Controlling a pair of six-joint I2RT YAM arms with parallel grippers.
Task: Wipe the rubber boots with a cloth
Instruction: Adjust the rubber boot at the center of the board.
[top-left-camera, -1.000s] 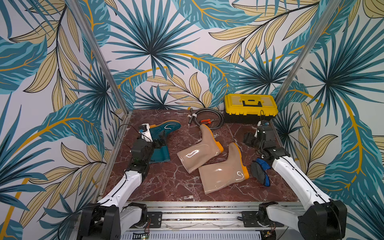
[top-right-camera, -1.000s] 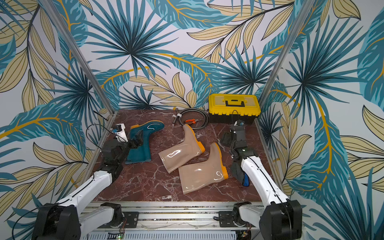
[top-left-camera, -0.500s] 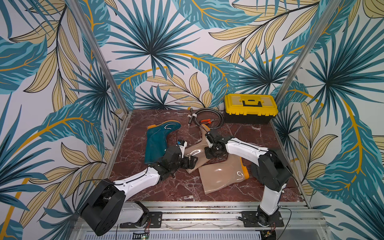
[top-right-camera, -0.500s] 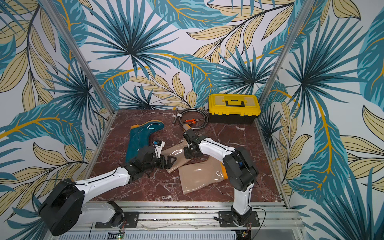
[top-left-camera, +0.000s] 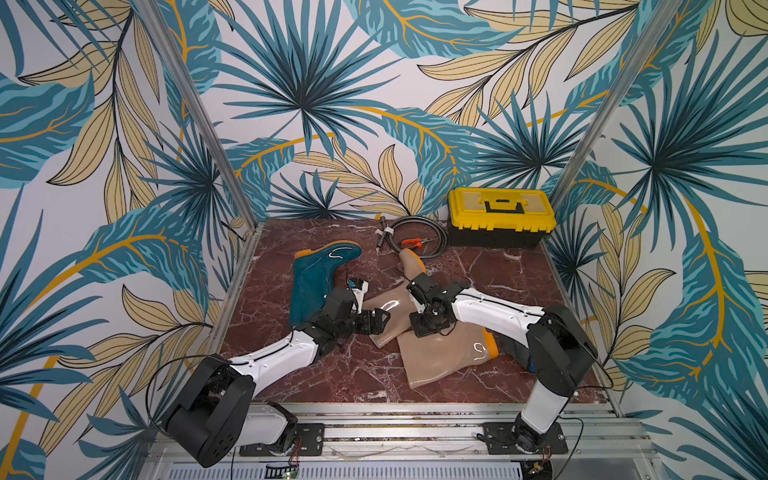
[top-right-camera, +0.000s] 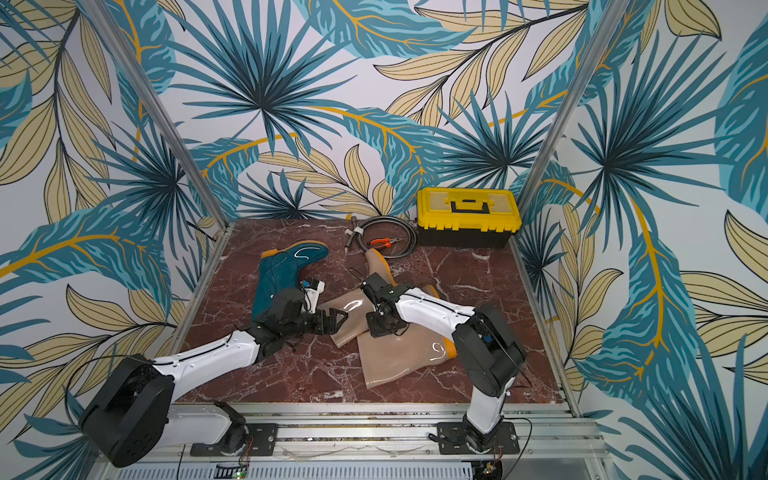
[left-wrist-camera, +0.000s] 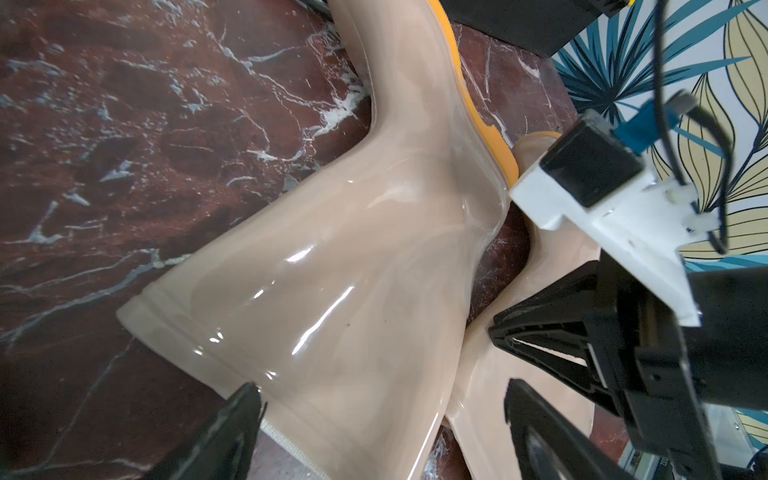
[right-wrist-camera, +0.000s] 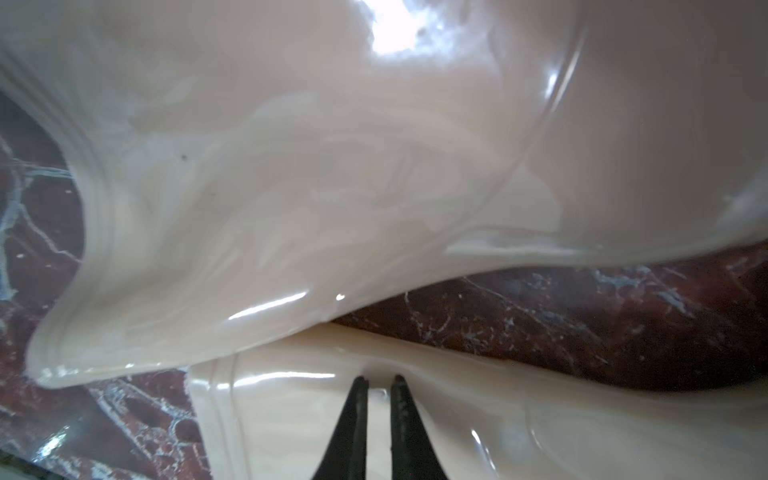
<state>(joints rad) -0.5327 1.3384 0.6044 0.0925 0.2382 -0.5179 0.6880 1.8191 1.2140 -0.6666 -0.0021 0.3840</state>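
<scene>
Three rubber boots lie on the marble table: a dark teal boot at the left and two beige ones in the middle. The farther beige boot partly overlaps the nearer beige boot. My left gripper is open, its fingers astride the farther boot's cuff. My right gripper is shut on a pinch of the nearer beige boot's shaft; in both top views it sits under its wrist. Of the cloth, only a dark blue sliver shows behind the right arm.
A yellow toolbox stands at the back right. Beside it lie a coiled hose and orange pliers. Metal posts frame the cell and a rail runs along the front edge.
Both arms have swung in from the table's sides to the beige boots in the middle. The right gripper left the cloth's spot and closed; the left came away from the teal boot.
</scene>
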